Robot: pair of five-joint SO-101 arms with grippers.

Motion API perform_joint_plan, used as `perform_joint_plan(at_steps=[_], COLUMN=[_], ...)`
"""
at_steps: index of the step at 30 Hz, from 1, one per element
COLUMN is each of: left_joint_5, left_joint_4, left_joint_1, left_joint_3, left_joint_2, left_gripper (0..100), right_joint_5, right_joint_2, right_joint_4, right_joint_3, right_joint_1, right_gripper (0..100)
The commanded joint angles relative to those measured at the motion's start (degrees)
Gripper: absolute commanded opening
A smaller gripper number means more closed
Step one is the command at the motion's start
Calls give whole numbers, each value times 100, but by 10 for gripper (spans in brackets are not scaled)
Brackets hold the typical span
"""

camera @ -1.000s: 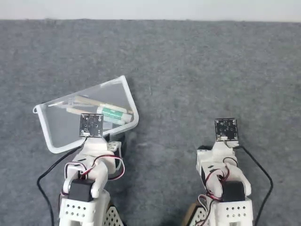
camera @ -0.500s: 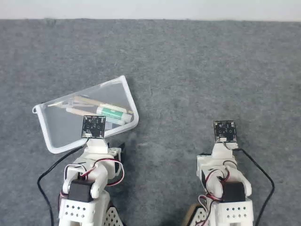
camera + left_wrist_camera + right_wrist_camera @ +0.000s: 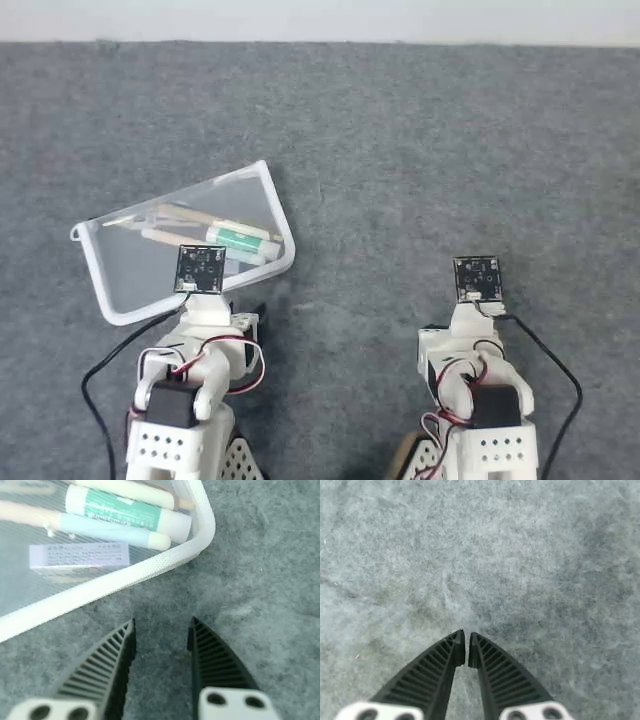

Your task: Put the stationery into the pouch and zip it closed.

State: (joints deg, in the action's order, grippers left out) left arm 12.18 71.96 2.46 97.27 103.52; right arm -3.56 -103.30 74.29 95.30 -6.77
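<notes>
- Where the grey felt tabletop (image 3: 430, 150) spreads under both arms, the clear, white-edged pouch (image 3: 130, 270) lies flat on its left part, right in front of the left arm.
- The left claw (image 3: 163, 625) is spread and grips nothing, its tips just short of the pouch's white edge near a rounded corner.
- The right claw (image 3: 466, 635) is pressed together over bare felt, well apart from the pouch.
- The stationery lies inside the pouch: a green-labelled tube (image 3: 125, 514), a pale stick (image 3: 107, 530) touching it, and a small printed block (image 3: 75, 556) beside them.
</notes>
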Motion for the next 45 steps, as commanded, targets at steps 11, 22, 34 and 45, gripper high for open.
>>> perform_joint_plan(at_steps=[11,22,34,45], left_joint_5=[0,9,9,9], left_joint_4=[35,35,35,35], left_joint_1=[-26,-18,-18,-18], left_joint_3=[-75,-75,-75,-75], left_joint_2=[88,79,79,79], left_gripper=[9,11,12,12], right_joint_5=[-62,-62,-62,-62], right_joint_2=[4,4,4,4], right_joint_4=[31,31,31,31], right_joint_3=[114,114,114,114], right_joint_1=[84,84,75,75], right_gripper=[7,7,7,7])
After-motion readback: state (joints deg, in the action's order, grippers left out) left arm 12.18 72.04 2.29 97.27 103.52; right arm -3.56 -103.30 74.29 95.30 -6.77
